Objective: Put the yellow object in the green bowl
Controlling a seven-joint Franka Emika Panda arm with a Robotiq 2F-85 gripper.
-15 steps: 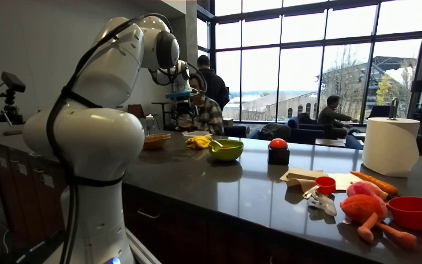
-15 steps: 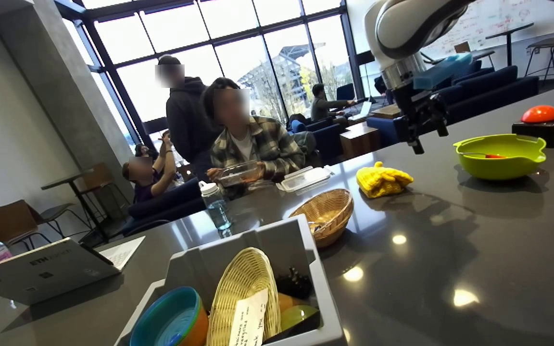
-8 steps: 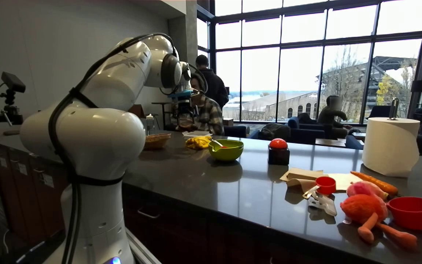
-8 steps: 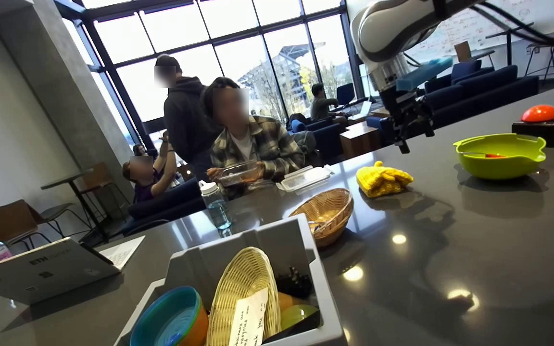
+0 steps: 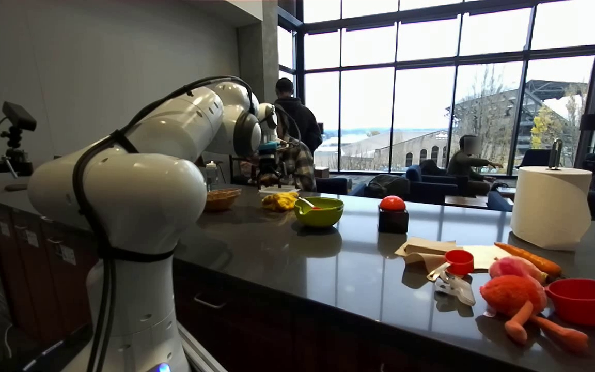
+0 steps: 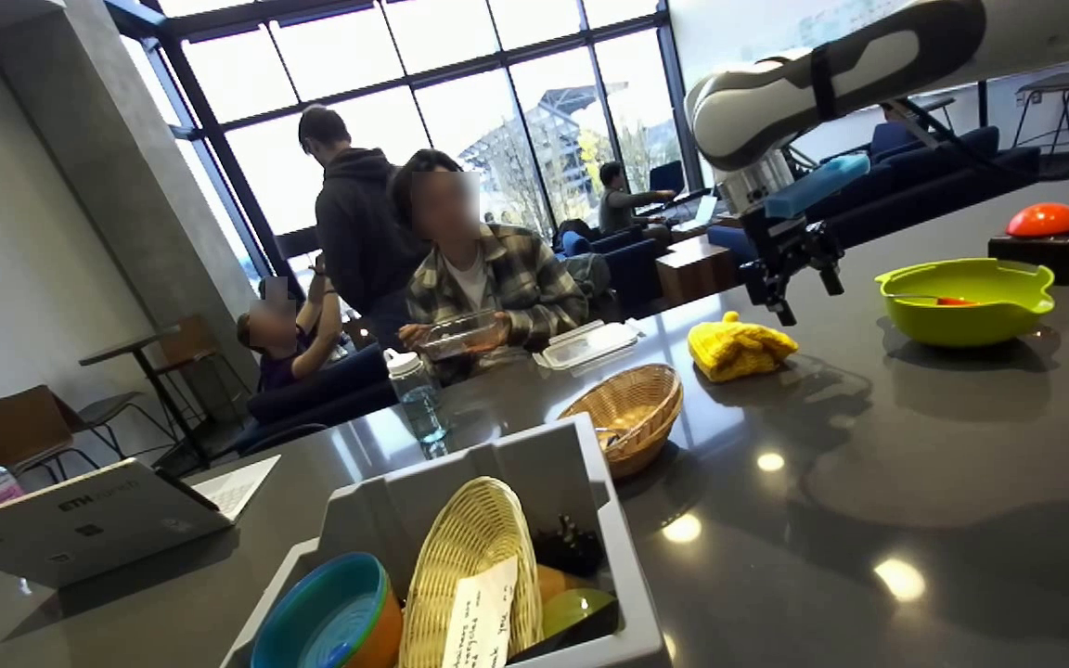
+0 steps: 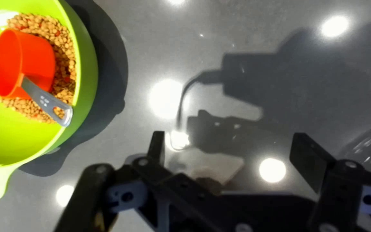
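The yellow object (image 6: 740,348) is a crumpled, bright-yellow textured cloth-like item on the dark counter. It also shows in an exterior view (image 5: 280,201), left of the green bowl (image 5: 319,213). The green bowl (image 6: 966,311) stands upright; in the wrist view the bowl (image 7: 87,64) holds brownish grains and a red measuring cup (image 7: 35,61). My gripper (image 6: 809,299) is above the counter, near and a little higher than the yellow object, apart from it. In the wrist view the gripper (image 7: 229,145) has its fingers wide apart with nothing between them. The yellow object is out of the wrist view.
A black box with a red dome button (image 6: 1045,237) stands beside the bowl. A wicker basket (image 6: 632,417), a grey bin (image 6: 627,575) and a water bottle (image 6: 418,399) stand on the counter. A person (image 6: 488,269) sits at the far edge behind a clear lid (image 6: 590,345).
The arm has come down and reached further out. My gripper has moved lower and closer to the yellow object. The yellow object and the bowl have not moved.
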